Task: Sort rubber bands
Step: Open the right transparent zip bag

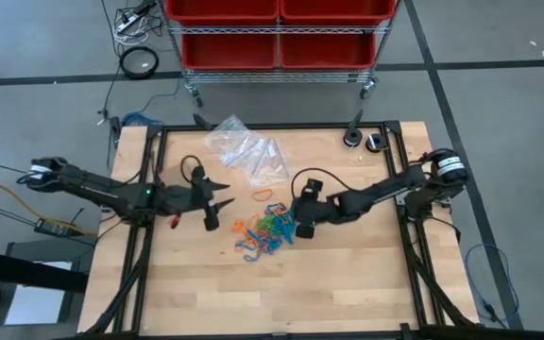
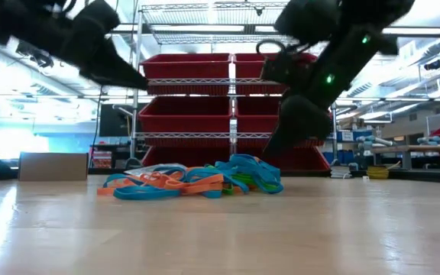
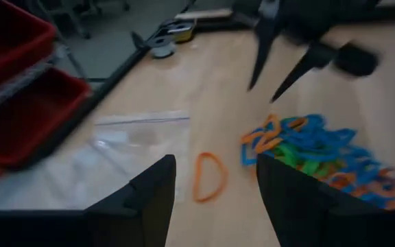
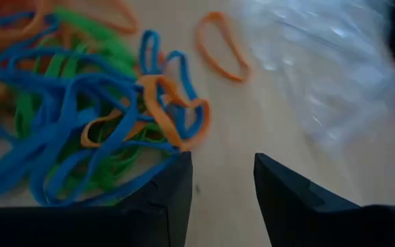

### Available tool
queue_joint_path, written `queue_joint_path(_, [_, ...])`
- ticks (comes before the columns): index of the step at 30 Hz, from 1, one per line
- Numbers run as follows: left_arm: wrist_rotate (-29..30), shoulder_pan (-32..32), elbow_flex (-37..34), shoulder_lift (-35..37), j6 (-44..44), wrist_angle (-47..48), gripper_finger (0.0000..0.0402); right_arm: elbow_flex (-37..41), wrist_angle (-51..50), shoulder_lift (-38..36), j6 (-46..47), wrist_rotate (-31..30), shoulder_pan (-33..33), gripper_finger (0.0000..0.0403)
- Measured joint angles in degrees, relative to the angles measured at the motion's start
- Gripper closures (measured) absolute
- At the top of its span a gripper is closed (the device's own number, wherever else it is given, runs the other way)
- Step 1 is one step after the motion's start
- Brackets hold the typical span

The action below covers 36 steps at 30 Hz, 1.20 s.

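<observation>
The rubber bands (image 1: 267,231) lie in a tangled heap of blue, green and orange loops at the table's middle, also seen in the low view (image 2: 197,179). One orange band (image 1: 263,195) lies alone on the wood, on the heap's far side. My left gripper (image 1: 227,195) hangs open, left of the heap and above the table; the lone orange band (image 3: 208,176) shows beyond its fingers. My right gripper (image 1: 298,229) slants down over the heap's right edge (image 4: 81,116), open, with bare wood between its fingertips (image 4: 221,185).
Clear plastic bags (image 1: 248,151) lie on the table beyond the heap. Two small rolls (image 1: 365,140) sit at the far right corner. A wire cart with red bins (image 1: 277,33) stands behind the far edge. Bare wood stretches toward the near edge.
</observation>
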<state>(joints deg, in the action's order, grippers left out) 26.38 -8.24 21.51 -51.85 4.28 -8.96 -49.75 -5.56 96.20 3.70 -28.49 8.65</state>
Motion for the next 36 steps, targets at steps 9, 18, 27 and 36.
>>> queue_joint_path(9, [-7.49,4.27,-4.49,-1.06,-0.08,-8.15,0.0191,1.34,7.28,0.0,11.94,23.6,-20.12,0.0281])
queue_joint_path(18, [-13.95,14.54,-3.64,-9.67,-2.35,-10.38,0.0191,0.15,13.01,0.02,19.39,34.9,-33.13,0.0284])
queue_joint_path(27, [-20.71,22.98,4.69,-25.32,-5.5,-10.96,0.0191,-0.86,8.42,0.2,23.28,33.66,-37.76,0.0284])
queue_joint_path(36, [-24.05,27.5,10.37,-39.29,-8.51,-8.71,0.0191,-1.96,9.05,5.96,27.6,36.32,-37.93,0.0284])
